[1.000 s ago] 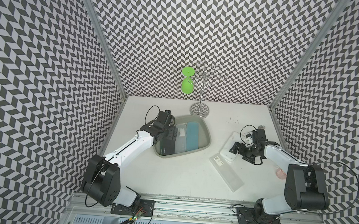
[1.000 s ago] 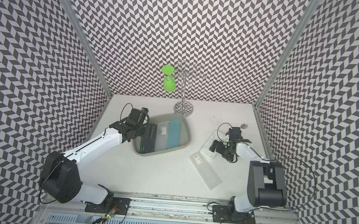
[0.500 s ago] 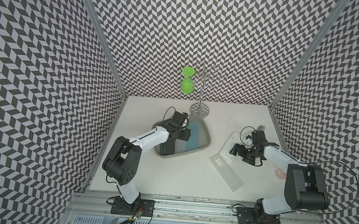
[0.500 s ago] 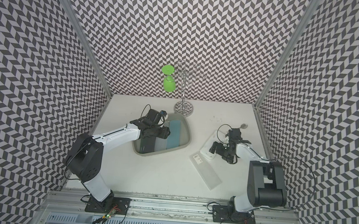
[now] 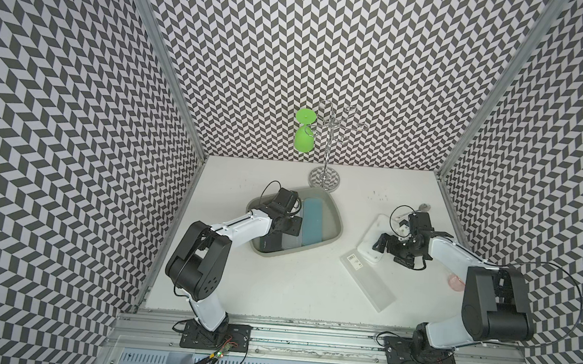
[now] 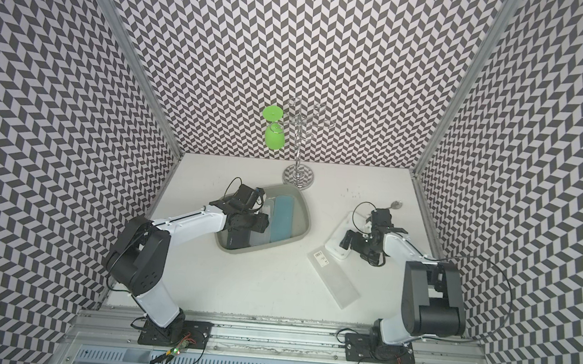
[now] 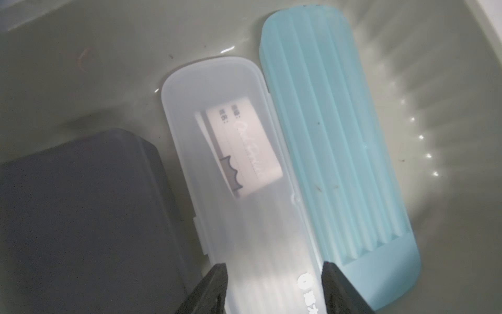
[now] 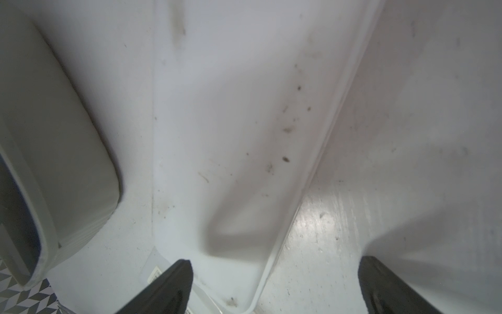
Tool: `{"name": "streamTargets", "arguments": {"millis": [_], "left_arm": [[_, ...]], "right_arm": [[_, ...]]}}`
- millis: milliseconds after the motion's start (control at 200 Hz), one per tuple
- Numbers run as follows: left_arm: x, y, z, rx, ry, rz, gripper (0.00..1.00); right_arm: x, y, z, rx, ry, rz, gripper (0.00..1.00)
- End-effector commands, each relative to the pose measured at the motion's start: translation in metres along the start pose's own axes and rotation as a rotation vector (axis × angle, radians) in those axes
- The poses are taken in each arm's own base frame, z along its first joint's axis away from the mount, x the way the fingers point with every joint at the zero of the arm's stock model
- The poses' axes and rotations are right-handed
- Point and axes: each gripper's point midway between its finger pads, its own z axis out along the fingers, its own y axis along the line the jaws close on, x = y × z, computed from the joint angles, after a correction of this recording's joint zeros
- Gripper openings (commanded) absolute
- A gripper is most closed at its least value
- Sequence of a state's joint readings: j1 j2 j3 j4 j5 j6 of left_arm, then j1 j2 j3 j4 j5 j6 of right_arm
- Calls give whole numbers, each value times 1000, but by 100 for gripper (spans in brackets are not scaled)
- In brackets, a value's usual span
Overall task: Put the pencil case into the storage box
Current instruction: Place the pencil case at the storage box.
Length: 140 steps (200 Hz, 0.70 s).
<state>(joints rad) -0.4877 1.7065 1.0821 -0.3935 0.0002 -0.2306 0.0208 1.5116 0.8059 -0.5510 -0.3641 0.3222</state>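
Observation:
The grey-green storage box [image 5: 340, 226] [image 6: 310, 223] sits left of the table's centre. Three pencil cases lie side by side in it: a dark one [image 7: 81, 204], a translucent white one [image 7: 225, 136] and a ribbed blue one [image 7: 339, 136] [image 5: 312, 222]. My left gripper [image 5: 294, 224] [image 7: 271, 282] reaches into the box, part open over the translucent white pencil case, one finger on each long side. A frosted pencil case [image 5: 371, 285] [image 6: 335, 279] with a barcode label lies on the table at the right. My right gripper [image 5: 389, 251] [image 8: 274, 277] hangs open over a white tray [image 5: 377, 225] [image 8: 231, 108].
A chrome glass rack [image 5: 325, 178] stands behind the box with a green glass [image 5: 303, 139] hanging on it. A pink object [image 5: 454, 283] lies by the right arm, a small metal disc [image 5: 424, 207] at the back right. Patterned walls close three sides.
The left arm swung from the box's left rim to over its middle, and its jaws partly closed over the translucent case. The right arm barely moved.

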Motion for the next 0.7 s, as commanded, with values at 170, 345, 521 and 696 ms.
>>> {"name": "streamTargets", "arguments": {"millis": [170, 345, 521, 696], "left_arm": [[9, 28, -20, -92, -7, 13, 62], [-16, 23, -38, -73, -93, -16, 64], [-48, 16, -52, -55, -164, -30, 70], [-84, 11, -72, -54, -245, -15, 100]], "right_arm": [[-12, 4, -2, -20, -34, 2, 100], [-10, 3, 0, -21, -29, 1, 100], [-11, 4, -1, -24, -30, 1, 100], [-16, 5, -5, -8, -43, -12, 100]]}}
